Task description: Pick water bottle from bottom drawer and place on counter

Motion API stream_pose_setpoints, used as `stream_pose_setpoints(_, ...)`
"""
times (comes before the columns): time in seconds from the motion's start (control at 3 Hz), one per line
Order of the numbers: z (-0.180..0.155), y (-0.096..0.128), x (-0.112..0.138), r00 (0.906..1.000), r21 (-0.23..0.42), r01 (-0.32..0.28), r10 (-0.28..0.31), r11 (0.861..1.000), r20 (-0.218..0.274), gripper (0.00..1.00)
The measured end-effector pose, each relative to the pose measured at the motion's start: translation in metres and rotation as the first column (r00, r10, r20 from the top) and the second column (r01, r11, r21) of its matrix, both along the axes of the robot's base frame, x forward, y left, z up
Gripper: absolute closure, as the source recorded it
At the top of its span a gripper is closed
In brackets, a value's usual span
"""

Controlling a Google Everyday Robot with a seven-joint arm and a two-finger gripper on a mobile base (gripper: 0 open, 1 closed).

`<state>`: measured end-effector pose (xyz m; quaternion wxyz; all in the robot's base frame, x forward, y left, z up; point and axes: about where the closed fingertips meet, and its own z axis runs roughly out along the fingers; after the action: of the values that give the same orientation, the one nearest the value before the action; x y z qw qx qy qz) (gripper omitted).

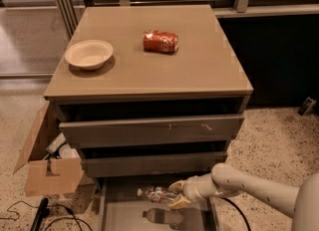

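We find the water bottle held on its side, narrow end to the left, above the floor of the pulled-out bottom drawer. The hand is at the bottle's right end, one finger on the far side and one on the near side, clamped on it. We judge this end-grip suits a low reach beneath the two upper drawers. A dark bottle-like shadow lies just nearer on the drawer floor. The arm enters low from the right. On the tabletop, a bowl sits left and a crushed red can far middle. The near right shows bare surface, which we judge fit for placing.
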<state>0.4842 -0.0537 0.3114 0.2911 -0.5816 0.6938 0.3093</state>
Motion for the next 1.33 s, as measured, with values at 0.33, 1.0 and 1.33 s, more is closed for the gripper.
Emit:
stream_pose_setpoints(0.33, 0.073, -0.034, 0.002, 0.9995, -0.022, -0.019, 0.019, 1.0, 0.023, 1.0)
stream_pose_setpoints(1.0, 0.132, -0.057, 0.006, 0.9977, -0.06, -0.031, 0.034, 0.998, 0.059, 1.0)
stream_pose_setpoints(1.33, 0.155, -0.058, -0.004, 0.9942, -0.071, -0.036, 0.043, 0.997, 0.098, 1.0)
